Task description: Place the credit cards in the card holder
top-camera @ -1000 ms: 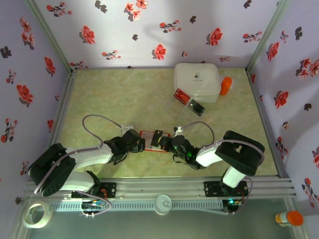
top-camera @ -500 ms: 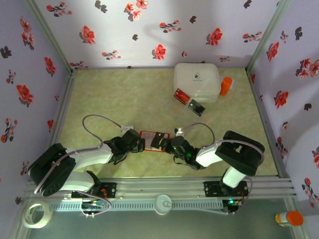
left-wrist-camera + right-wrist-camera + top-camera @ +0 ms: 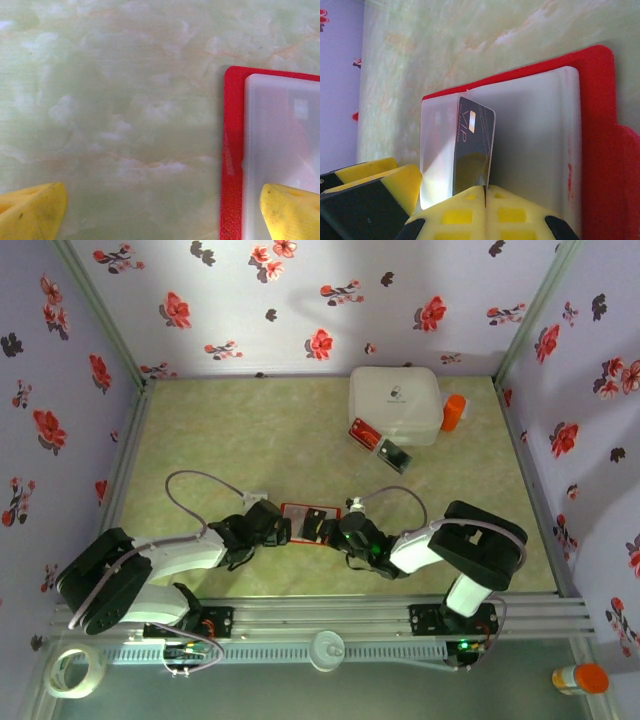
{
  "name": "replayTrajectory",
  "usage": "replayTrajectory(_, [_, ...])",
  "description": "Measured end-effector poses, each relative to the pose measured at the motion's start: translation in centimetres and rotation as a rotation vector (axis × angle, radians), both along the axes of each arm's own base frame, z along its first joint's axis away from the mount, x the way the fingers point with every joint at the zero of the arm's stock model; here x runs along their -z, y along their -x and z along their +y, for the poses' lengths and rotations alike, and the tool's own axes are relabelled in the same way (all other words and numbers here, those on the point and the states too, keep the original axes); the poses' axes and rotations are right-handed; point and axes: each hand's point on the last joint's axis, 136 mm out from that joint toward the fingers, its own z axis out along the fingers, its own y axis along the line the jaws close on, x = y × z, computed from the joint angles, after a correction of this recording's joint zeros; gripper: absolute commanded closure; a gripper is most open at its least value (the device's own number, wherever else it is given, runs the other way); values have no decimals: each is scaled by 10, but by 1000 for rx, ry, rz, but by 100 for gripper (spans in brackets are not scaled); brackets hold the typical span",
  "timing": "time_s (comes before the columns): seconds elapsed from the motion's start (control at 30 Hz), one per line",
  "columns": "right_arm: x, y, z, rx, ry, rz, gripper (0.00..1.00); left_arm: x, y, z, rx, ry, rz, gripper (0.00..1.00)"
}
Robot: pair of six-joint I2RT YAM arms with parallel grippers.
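Soft, even overhead light, brighter wash on the back wall [image 3: 420, 280], faint soft shadows on the counter [image 3: 250, 430], overhead view slightly hazy, wrist close-ups soft-focused, nearest foreground blurred along bottom edges

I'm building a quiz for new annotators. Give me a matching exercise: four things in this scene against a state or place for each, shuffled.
1 left gripper
2 right gripper
3 card holder
4 white box

A shut on the dark credit card
B at the back of the table
C jaws wide open, holding nothing
D lying open between the grippers

Pairs: 1-C, 2-A, 3-D, 4-B
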Motion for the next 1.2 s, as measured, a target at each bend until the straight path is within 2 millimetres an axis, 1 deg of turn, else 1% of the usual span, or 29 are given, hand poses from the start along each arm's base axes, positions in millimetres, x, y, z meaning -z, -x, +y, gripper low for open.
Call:
replayTrajectory(0.47, [2, 2, 4, -26, 12, 35, 100, 0, 0, 0, 0, 0, 0, 0])
replayTrajectory(1.2, [4, -3, 8, -66, 9, 110, 100, 0, 0, 0, -1, 0, 0, 0])
